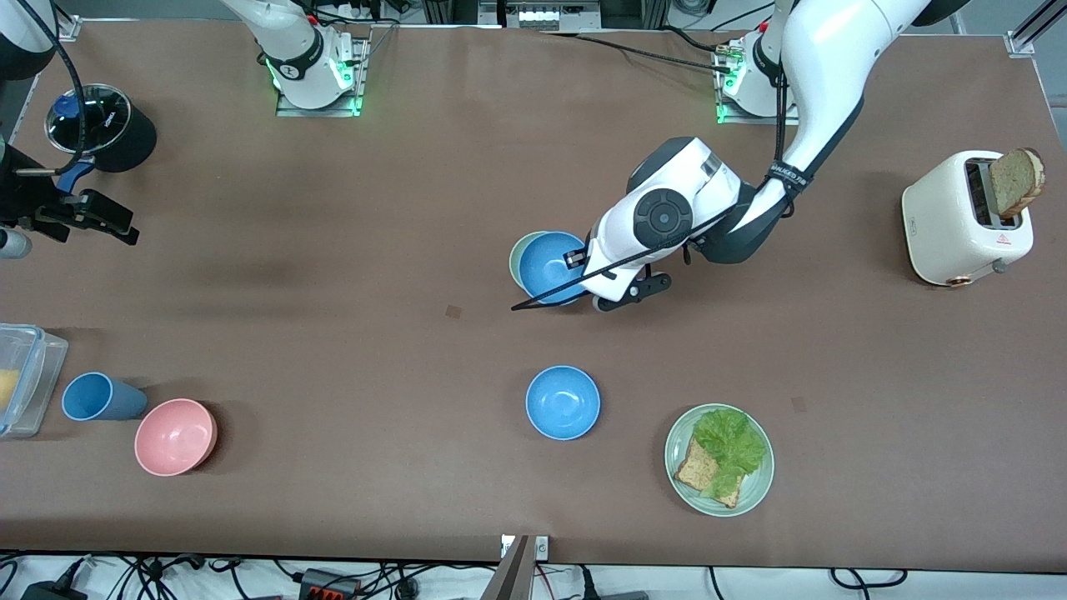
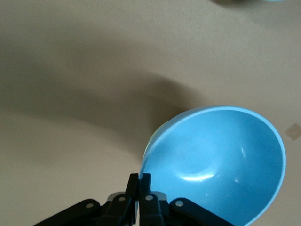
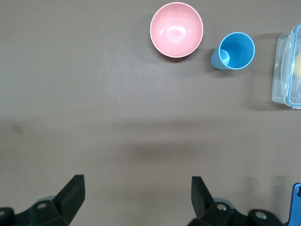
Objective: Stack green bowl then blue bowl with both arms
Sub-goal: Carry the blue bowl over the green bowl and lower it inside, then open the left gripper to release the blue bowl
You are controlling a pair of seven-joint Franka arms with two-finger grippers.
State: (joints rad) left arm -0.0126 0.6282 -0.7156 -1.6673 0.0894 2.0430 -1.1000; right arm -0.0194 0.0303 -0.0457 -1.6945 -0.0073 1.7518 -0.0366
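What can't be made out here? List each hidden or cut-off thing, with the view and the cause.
- Green bowl: front view shows only a rim sliver; the held blue bowl covers the rest, so seating is unclear.
- Left gripper: hidden by its own wrist in the front view; jaws shut on the blue bowl's rim in the left wrist view.
- Right gripper: waiting, jaws open, cut off by the front view's edge.
- Clear container: contents cropped.

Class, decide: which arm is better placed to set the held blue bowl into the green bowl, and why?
Left. The left gripper pinches the blue bowl's rim over the green bowl; the right gripper waits open near the table's end.
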